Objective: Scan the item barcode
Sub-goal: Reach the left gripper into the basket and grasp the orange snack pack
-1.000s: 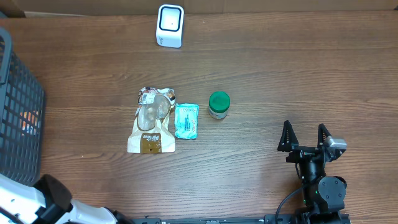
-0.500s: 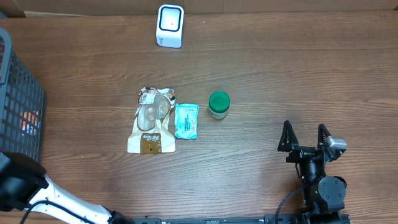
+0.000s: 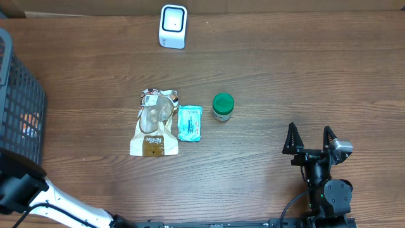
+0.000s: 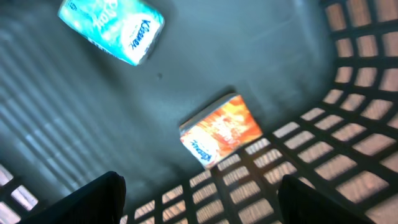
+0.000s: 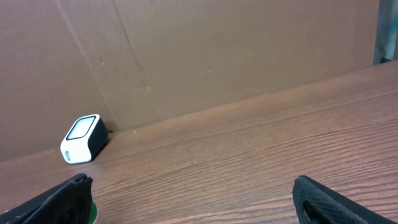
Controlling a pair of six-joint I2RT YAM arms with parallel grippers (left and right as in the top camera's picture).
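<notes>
Overhead, the dark plastic mesh basket [image 3: 19, 95] stands at the left edge of the brown wooden table [image 3: 285, 76], and the left arm [image 3: 25, 190] reaches over its near corner. The left wrist view looks down inside: the left gripper [image 4: 200, 186] hangs above the basket floor, its fingers [image 4: 99, 196] spread wide with nothing between them. Two things lie on that floor. A teal soft tissue pack [image 4: 112, 30] is off to the far left, and an orange rectangular packet [image 4: 221, 137] lies just ahead of the gap between the fingers, close to the mesh wall. I judge the orange rectangular packet to be the item meant for scanning, since the gripper is centred on it. Its long axis slants from lower left to upper right of the view, oblique to the line between the fingers, so a grasp across its narrow width probably calls for a wrist turn first.

Further right on the table lie a tan and white stand-up pouch [image 3: 155, 122], a flat teal wipes packet [image 3: 189, 122] just beside it, and a small green-lidded jar [image 3: 223, 106]. The white box-shaped barcode scanner [image 3: 173, 26] sits at the far edge behind them. Rightmost, the right gripper [image 3: 310, 142] rests released and empty, well apart from the basket; the left arm is by far the nearer.
</notes>
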